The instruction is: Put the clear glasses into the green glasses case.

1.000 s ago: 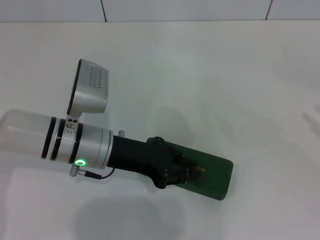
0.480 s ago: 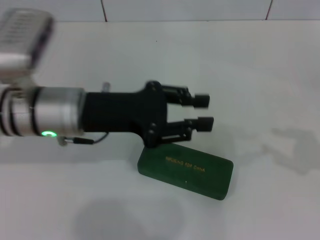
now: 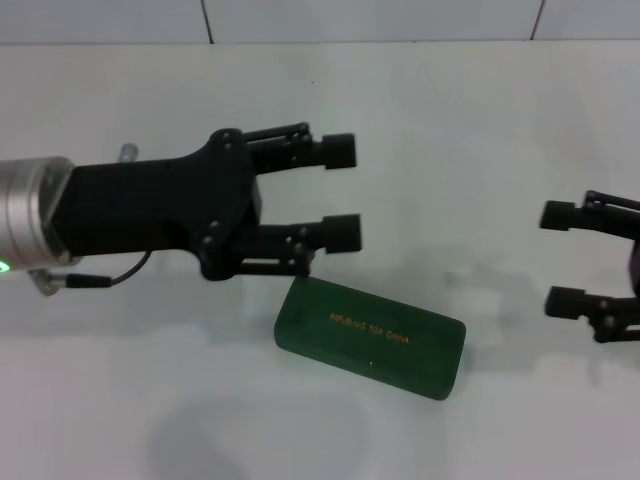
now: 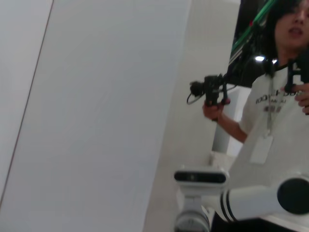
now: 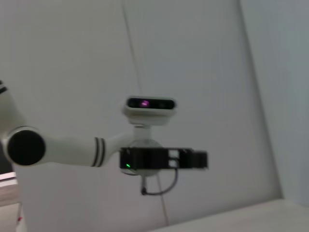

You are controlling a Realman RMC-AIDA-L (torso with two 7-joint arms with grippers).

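A broad white table (image 3: 480, 130) fills the head view, bare on every side of the work, with a tiled wall edge along the far rim. The left arm reaches in from the left side, raised above the table, and its left gripper (image 3: 340, 190) has its two black fingers (image 3: 338, 150) spread wide apart with nothing between them. It hangs just behind the near-left end of the green glasses case (image 3: 372, 336), apart from it. The right gripper (image 3: 560, 257) shows at the right edge, its fingers likewise parted and empty, well apart from the case.

The green glasses case lies closed and flat on the table near the front centre, set at a slant, gold lettering facing up. The clear glasses cannot be seen in any view.

The left wrist view takes in a pale wall and a person (image 4: 277, 111) holding a handheld rig (image 4: 211, 90). The right wrist view shows the left gripper (image 5: 190, 159) side-on, farther off.
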